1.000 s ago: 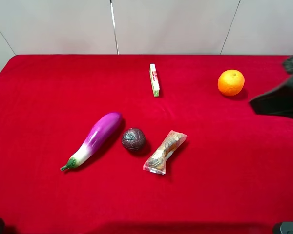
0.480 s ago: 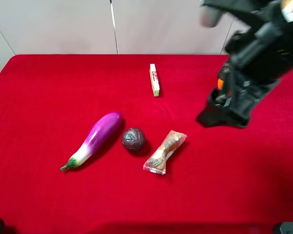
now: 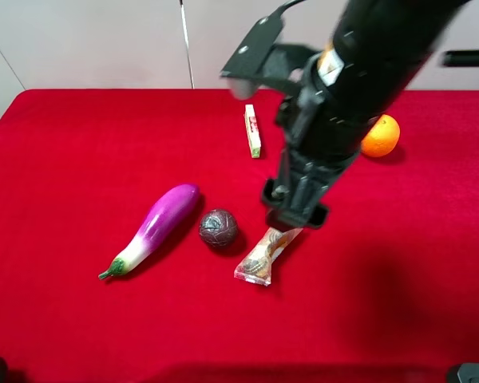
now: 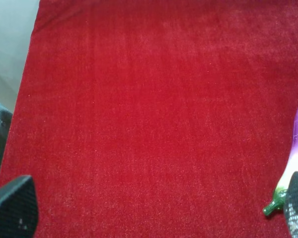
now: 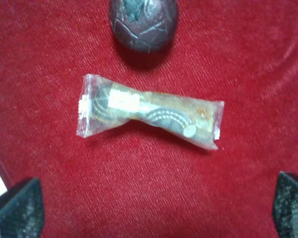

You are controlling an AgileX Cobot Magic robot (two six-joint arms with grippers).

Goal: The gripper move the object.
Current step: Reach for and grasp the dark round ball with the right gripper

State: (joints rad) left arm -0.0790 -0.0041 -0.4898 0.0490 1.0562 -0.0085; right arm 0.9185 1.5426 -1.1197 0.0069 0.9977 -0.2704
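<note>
The table is covered by a red cloth [image 3: 64, 319] with a fine, short nap, and the cloth lies flat. Behind the far edge stands a pale wall [image 3: 88, 40] of plain panels divided by thin dark seams. In the left wrist view the cloth ends at a straight edge, and we see a pale grey surface beyond it.

The ball [image 3: 218, 227], dark brown and grooved, rests on the cloth near the middle of the table. It sits just beside the thick end of the eggplant [image 3: 156, 226] on its left and near the snack packet [image 3: 265, 254] on its right. As far as we can tell it touches neither. A small box [image 3: 253, 131] stands on edge toward the far side. An orange [image 3: 383, 137] lies at the far right, partly hidden by the right arm [image 3: 359, 72].

The right arm reaches across the middle of the table. The right gripper [image 5: 154, 208] hangs above the snack packet with its fingers spread wide, holding nothing. In its wrist view the ball lies just beyond the packet. The left gripper [image 4: 154, 210] is likewise spread wide and empty, over bare cloth, with the eggplant's green stem beside one fingertip.
</note>
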